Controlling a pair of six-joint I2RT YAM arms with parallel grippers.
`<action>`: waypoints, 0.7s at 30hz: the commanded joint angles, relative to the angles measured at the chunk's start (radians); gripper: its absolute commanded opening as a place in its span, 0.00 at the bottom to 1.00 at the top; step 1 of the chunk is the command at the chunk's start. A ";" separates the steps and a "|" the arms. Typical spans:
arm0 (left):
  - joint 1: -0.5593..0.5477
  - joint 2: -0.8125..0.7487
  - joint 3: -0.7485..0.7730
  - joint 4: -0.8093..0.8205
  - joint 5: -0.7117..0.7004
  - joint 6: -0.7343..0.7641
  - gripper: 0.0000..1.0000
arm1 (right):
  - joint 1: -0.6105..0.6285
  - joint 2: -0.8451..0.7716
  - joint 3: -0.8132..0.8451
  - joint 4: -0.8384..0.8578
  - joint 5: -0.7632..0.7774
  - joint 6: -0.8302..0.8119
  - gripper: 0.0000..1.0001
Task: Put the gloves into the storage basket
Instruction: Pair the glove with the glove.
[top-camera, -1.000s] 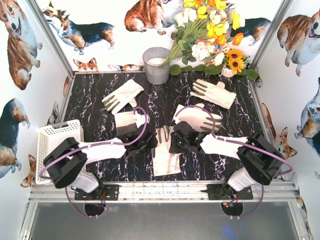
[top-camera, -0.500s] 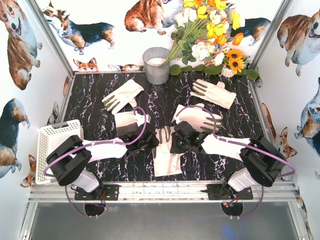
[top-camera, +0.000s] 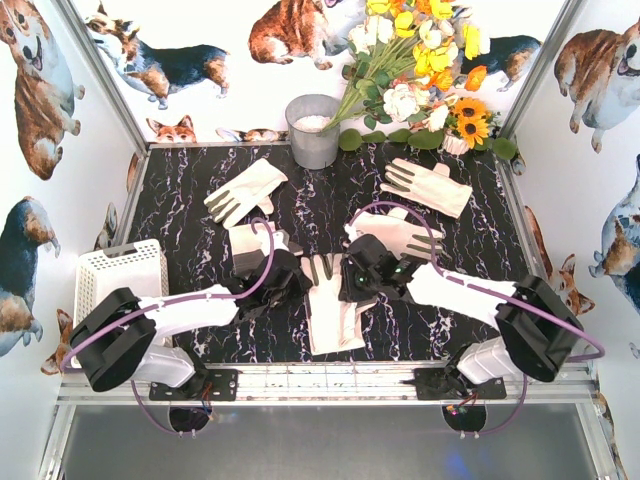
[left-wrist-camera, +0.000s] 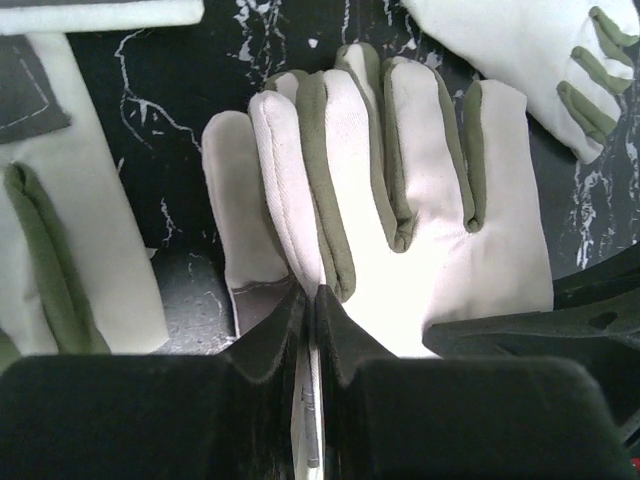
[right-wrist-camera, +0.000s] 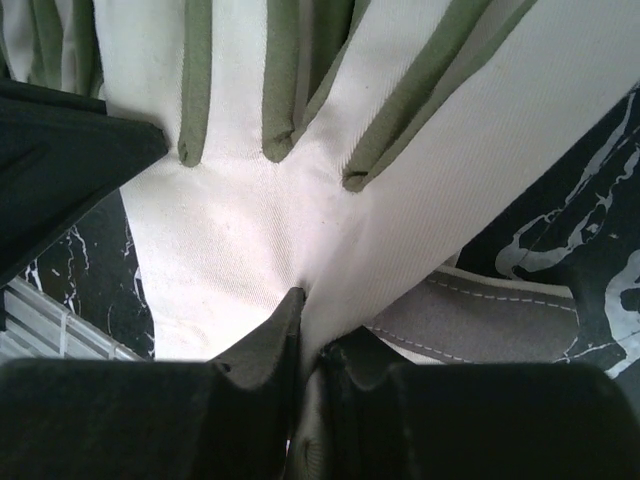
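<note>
Close to the arm bases, at the near middle of the tabletop (top-camera: 320, 205), the middle glove (top-camera: 330, 320) lies flat with its cuff near and its fingers pointing far. Both arms reach in to it from either side. The left hand (left-wrist-camera: 311, 300) is clenched on the glove's left edge, a thin layer of cloth caught between its tips. The right hand (right-wrist-camera: 306, 322) is likewise closed, pinching a fold at the palm on the right side. Two grips on opposite edges look meant to raise the limp cloth without it drooping or dragging its neighbours along.

At the near left corner stands the basket (top-camera: 108, 265), with no glove visible inside, so the carry would go left. A second glove (top-camera: 248, 240) lies just beyond the left hand, and a third (top-camera: 395, 232) just beyond the right. Farther back lie two more, far left (top-camera: 245, 190) and far right (top-camera: 428, 186), well apart. A grey bucket (top-camera: 313, 135) and flowers (top-camera: 420, 70) stand at the far edge.
</note>
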 joint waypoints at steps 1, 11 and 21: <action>0.006 -0.008 -0.021 -0.020 -0.044 -0.001 0.00 | -0.001 0.044 0.054 -0.033 0.004 -0.044 0.00; 0.009 0.038 0.015 -0.042 -0.076 0.053 0.00 | -0.001 0.064 0.027 0.002 0.008 -0.020 0.00; 0.027 0.074 0.027 -0.041 -0.081 0.082 0.00 | -0.001 0.096 0.013 0.024 0.014 -0.020 0.00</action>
